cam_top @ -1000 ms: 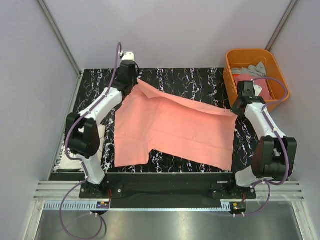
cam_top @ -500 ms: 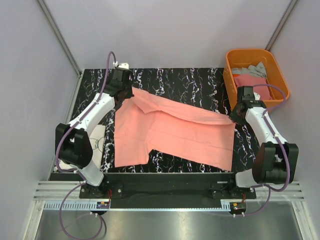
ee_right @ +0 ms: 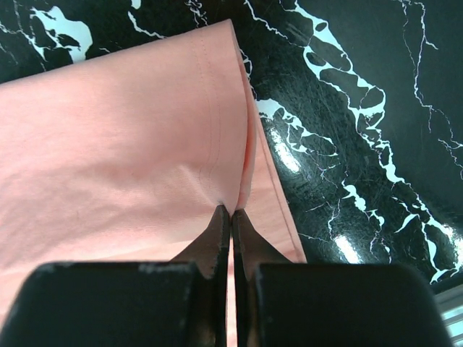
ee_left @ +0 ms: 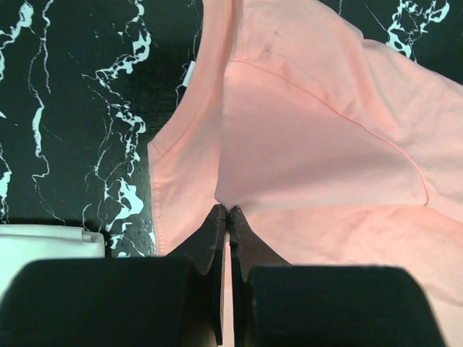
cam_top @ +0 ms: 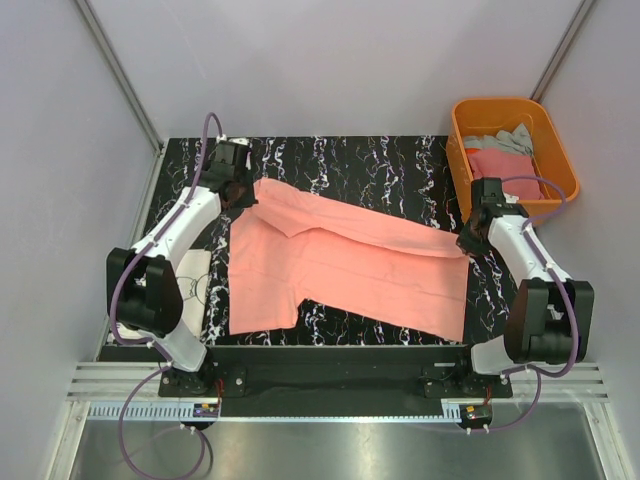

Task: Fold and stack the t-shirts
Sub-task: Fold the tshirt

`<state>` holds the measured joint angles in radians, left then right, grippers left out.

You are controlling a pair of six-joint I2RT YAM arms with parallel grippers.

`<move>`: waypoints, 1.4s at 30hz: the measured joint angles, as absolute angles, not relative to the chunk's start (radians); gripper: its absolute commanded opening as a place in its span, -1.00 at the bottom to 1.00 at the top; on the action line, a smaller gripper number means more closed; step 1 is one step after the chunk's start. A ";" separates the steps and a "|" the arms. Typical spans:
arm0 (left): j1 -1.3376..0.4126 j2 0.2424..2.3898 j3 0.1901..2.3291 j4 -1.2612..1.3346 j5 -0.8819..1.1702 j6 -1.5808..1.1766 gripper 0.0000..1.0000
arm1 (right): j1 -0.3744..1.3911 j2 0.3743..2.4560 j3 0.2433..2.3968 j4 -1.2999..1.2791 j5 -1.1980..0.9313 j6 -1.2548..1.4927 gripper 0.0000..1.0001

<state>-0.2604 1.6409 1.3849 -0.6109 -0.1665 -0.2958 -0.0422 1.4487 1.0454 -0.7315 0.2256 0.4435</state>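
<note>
Your salmon-pink t-shirt [cam_top: 340, 270] lies spread across the middle of the black marbled desk [cam_top: 380, 160], its far edge doubled over. It is thin, limp cloth that will likely sag and crease wherever unsupported, so hold it at hems and folded corners. The left end effector [ee_left: 229, 214] is clenched on the folded edge at the left, the right end effector [ee_right: 231, 212] on the folded hem corner — more tees [cam_top: 498, 160] wait in the orange tub [cam_top: 500, 103], far right.

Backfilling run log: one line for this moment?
left gripper: shut on salmon t-shirt | right gripper: shut on salmon t-shirt | far edge folded over
</note>
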 measured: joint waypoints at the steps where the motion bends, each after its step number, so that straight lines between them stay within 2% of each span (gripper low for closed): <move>1: -0.260 1.641 1.385 -0.614 -0.159 -0.296 -1.00 | -0.042 1.454 1.045 -0.731 0.228 0.442 -1.00; 13: -0.260 1.666 1.387 -0.628 -0.056 -0.331 -1.00 | -0.048 1.522 1.090 -0.735 0.253 0.442 -1.00; 20: -0.258 1.665 1.481 -0.634 -0.060 -0.346 -1.00 | -0.048 1.517 1.193 -0.730 0.222 0.442 -1.00; 24: -0.249 1.637 1.554 -0.645 -0.066 -0.349 -1.00 | -0.049 1.460 1.237 -0.764 0.162 0.445 -1.00; 35: -0.220 1.496 1.954 -0.654 -0.139 -0.375 -1.00 | -0.023 1.319 1.604 -0.889 -0.022 0.512 -1.00; 42: -0.220 1.244 2.006 -0.548 -0.141 -0.390 -1.00 | 0.023 1.117 1.716 -0.952 -0.101 0.516 -1.00</move>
